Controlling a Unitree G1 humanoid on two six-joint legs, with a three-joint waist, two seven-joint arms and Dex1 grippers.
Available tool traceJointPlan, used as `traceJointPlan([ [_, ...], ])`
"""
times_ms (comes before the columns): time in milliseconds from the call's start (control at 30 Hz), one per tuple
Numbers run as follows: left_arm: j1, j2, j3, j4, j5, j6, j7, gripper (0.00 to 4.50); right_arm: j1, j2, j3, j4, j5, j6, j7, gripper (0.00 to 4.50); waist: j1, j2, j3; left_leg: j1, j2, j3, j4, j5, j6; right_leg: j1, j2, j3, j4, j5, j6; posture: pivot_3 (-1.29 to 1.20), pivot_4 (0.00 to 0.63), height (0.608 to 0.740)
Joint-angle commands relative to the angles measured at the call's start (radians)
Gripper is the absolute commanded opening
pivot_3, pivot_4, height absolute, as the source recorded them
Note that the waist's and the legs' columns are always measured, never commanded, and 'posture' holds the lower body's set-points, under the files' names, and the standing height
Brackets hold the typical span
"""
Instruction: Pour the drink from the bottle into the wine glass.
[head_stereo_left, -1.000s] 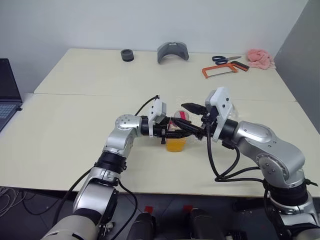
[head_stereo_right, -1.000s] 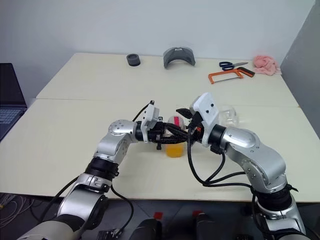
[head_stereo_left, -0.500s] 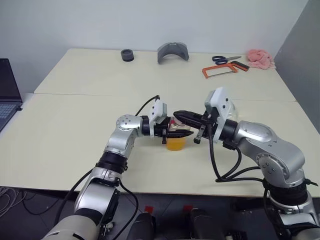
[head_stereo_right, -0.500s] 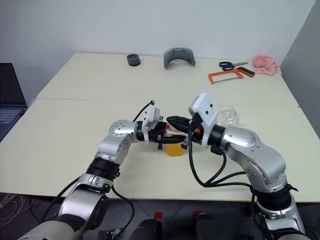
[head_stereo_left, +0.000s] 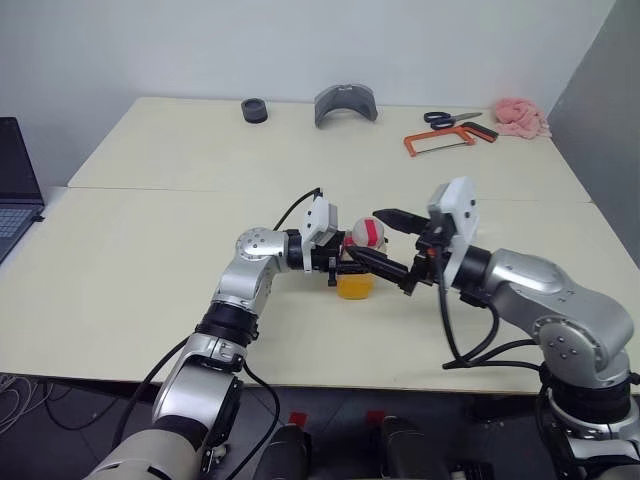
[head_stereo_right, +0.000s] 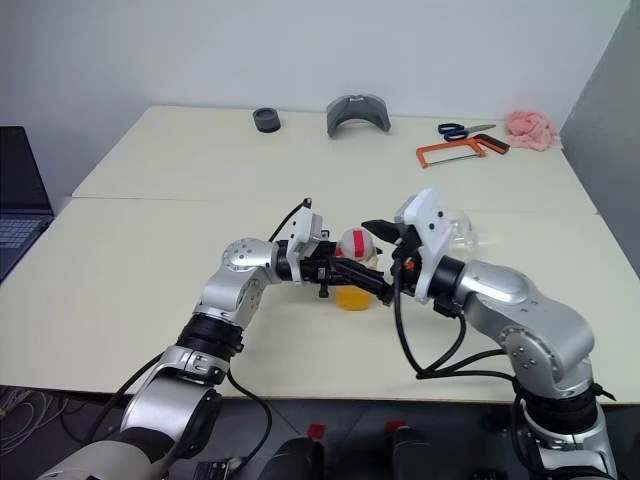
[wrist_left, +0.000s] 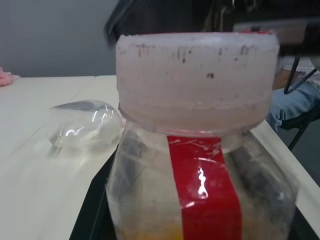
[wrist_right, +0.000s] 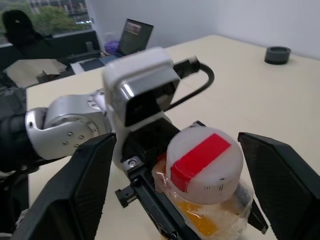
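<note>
Centrally, near the front edge of the cream table, the bottle stands upright, with the drink filling only its lower part as an orange layer. Its white cap, crossed by a red stripe, is in place on the neck, and a red label stripe runs down the clear side wall below it.

The left gripper reaches in level from the left of the bottle and is clamped on the bottle body just under the cap, one black finger on each side. The right gripper sits just to the right of the bottle at cap height, fingers spread wide apart: one finger stands above and behind the cap, the other passes in front of the bottle. No contact with the cap can be confirmed.

The wine glass is on the table behind and to the right of the bottle, partly hidden by the right wrist; in the left wrist view it appears to lie on its side.

Well beyond the bottle, along the far side of the table, are a black ring, a grey curved part, blue-handled scissors, an orange hacksaw and a pink cloth. A laptop sits far to the left of the bottle.
</note>
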Motion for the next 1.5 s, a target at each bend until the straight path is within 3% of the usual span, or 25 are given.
traceJointPlan([
  [33, -0.027, -0.006, 0.016, -0.053, -0.017, -0.026, 0.008, 1.73, -0.013, 0.026, 0.002, -0.002, -0.033, -0.028, -0.033, 4.09, 0.000, 0.000, 0.000, 0.000, 0.000, 0.000, 0.000, 0.000, 0.000, 0.000, 0.000, 0.000, 0.000, 0.000, 0.000, 0.00, 0.150, 0.740],
  [800, -0.019, 0.003, 0.017, -0.054, -0.016, -0.027, 0.018, 1.73, 0.005, 0.066, 0.031, 0.016, -0.091, -0.096, -0.007, 4.09, 0.000, 0.000, 0.000, 0.000, 0.000, 0.000, 0.000, 0.000, 0.000, 0.000, 0.000, 0.000, 0.000, 0.000, 0.000, 0.00, 0.150, 0.740],
  [900, -0.017, 0.004, 0.017, -0.054, -0.016, -0.027, 0.018, 1.73, 0.008, 0.069, 0.035, 0.017, -0.097, -0.102, -0.006, 3.52, 0.000, 0.000, 0.000, 0.000, 0.000, 0.000, 0.000, 0.000, 0.000, 0.000, 0.000, 0.000, 0.000, 0.000, 0.000, 0.00, 0.150, 0.740],
  [1067, -0.013, 0.004, 0.016, -0.059, -0.017, -0.025, 0.018, 1.73, 0.011, 0.078, 0.036, 0.020, -0.105, -0.121, 0.003, 1.97, 0.000, 0.000, 0.000, 0.000, 0.000, 0.000, 0.000, 0.000, 0.000, 0.000, 0.000, 0.000, 0.000, 0.000, 0.000, 0.00, 0.150, 0.740],
  [1333, 0.004, 0.007, 0.011, -0.085, -0.028, 0.003, 0.012, 1.73, 0.020, 0.072, 0.056, 0.041, -0.124, -0.197, 0.072, 1.97, 0.000, 0.000, 0.000, 0.000, 0.000, 0.000, 0.000, 0.000, 0.000, 0.000, 0.000, 0.000, 0.000, 0.000, 0.000, 0.00, 0.150, 0.740],
  [1400, 0.002, 0.010, 0.008, -0.091, -0.034, 0.021, 0.000, 1.73, 0.000, 0.039, 0.069, 0.082, -0.130, -0.262, 0.178, 1.97, 0.000, 0.000, 0.000, 0.000, 0.000, 0.000, 0.000, 0.000, 0.000, 0.000, 0.000, 0.000, 0.000, 0.000, 0.000, 0.00, 0.150, 0.740],
  [1500, -0.005, 0.019, -0.002, -0.094, -0.041, 0.049, -0.034, 1.71, -0.109, -0.058, 0.091, 0.225, -0.132, -0.367, 0.460, 1.97, -0.002, 0.000, 0.000, 0.000, -0.001, 0.003, 0.000, 0.000, 0.000, 0.000, 0.000, 0.000, 0.000, 0.000, 0.000, 0.00, 0.150, 0.740],
])
